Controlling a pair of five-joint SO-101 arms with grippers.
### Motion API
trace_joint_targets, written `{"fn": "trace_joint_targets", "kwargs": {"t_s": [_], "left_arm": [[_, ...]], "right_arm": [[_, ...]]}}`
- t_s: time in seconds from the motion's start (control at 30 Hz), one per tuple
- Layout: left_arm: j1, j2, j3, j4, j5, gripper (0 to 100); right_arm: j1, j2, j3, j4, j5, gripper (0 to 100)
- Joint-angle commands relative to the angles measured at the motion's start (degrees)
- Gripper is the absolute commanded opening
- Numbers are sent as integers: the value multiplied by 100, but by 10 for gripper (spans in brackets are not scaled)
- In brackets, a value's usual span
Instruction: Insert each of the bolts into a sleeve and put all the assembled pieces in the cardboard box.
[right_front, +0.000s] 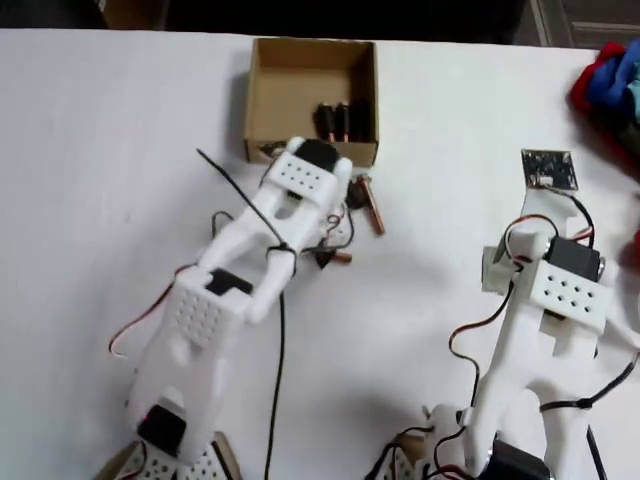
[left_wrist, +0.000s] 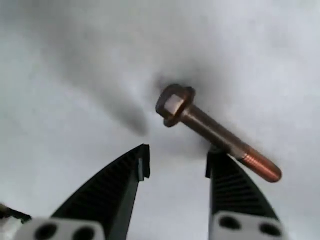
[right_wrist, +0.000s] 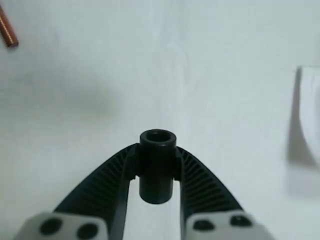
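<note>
A copper bolt (left_wrist: 215, 132) with a hex flange head lies on the white table. My left gripper (left_wrist: 177, 162) is open just short of it, and the shank passes over one fingertip (left_wrist: 216, 159). From above, this bolt (right_front: 372, 205) lies just in front of the cardboard box (right_front: 262, 95), beside the left arm (right_front: 250, 250). My right gripper (right_wrist: 157, 156) is shut on a black sleeve (right_wrist: 157, 165), which stands upright with its bore open towards the camera. Dark assembled pieces (right_front: 335, 122) with copper ends lie in the box.
A short copper end (right_front: 342, 256) shows beside the left arm. The right arm (right_front: 560, 290) stands at the table's right, with a small dark board (right_front: 548, 168) beyond it. Coloured cloth (right_front: 610, 80) lies at the far right edge. A bolt tip (right_wrist: 7, 32) shows far off.
</note>
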Motion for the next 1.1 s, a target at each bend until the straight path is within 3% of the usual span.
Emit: {"fn": "trace_joint_targets", "kwargs": {"t_s": [0.0, 0.3, 0.4, 0.93, 1.07], "left_arm": [[-105, 26, -585, 70, 132, 287], [123, 70, -1525, 220, 149, 308], [35, 97, -1578, 202, 466, 308], [-651, 1046, -1525, -738, 624, 308], [-738, 1046, -1525, -607, 598, 190]], "right_arm": [[66, -259, 167, -251, -44, 21], [66, -259, 404, -576, -18, 21], [66, -259, 404, -593, -9, 21], [75, -277, 404, -576, -9, 21], [75, -303, 404, -585, -9, 21]]}}
